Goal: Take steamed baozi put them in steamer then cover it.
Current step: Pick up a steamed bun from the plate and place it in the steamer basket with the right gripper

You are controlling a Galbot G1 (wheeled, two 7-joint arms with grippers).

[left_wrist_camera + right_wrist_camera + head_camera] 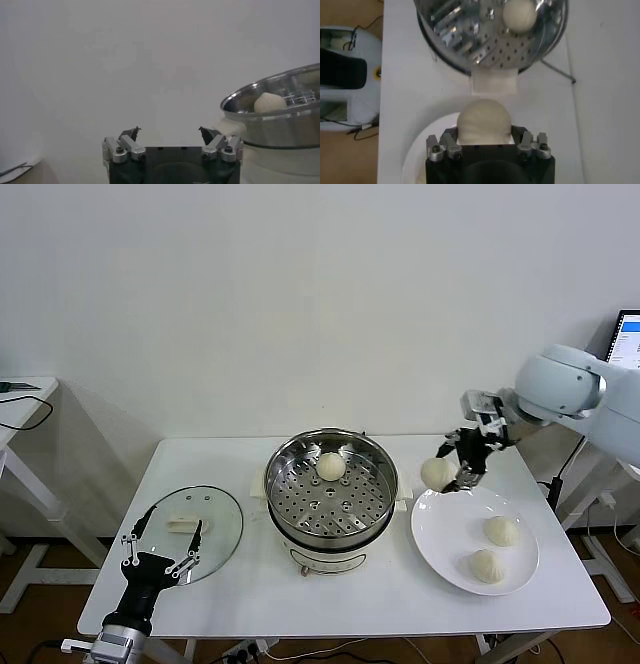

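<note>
Head view is showing the right gripper (462, 465) pinching one steamed baozi (438, 473) between its fingers, held in the air above the far left edge of the white plate (440, 546), between the plate and the steamer (377, 486). Right wrist view is confirming the grip: the bun (484, 120) is sitting clamped between the two fingers (446, 142), with the plate rim below it and the steamer's white handle tab (493, 81) just beyond.

One baozi (331, 466) is lying inside the steamer basket, on the perforated floor toward its far side. Two more baozi are resting on the plate: one (502, 531) toward the right, one (488, 565) nearer the front edge. They are lying close together but apart.

Left gripper (162, 546) is hanging at the near left of the table (380, 604), fingers spread wide and holding nothing, over the near edge of the glass lid (222, 529). The lid is lying flat on the table to the left of the steamer. Left wrist view is showing the spread fingertips (131, 133) against the white wall, with the steamer rim (240, 102) off to one side.
</note>
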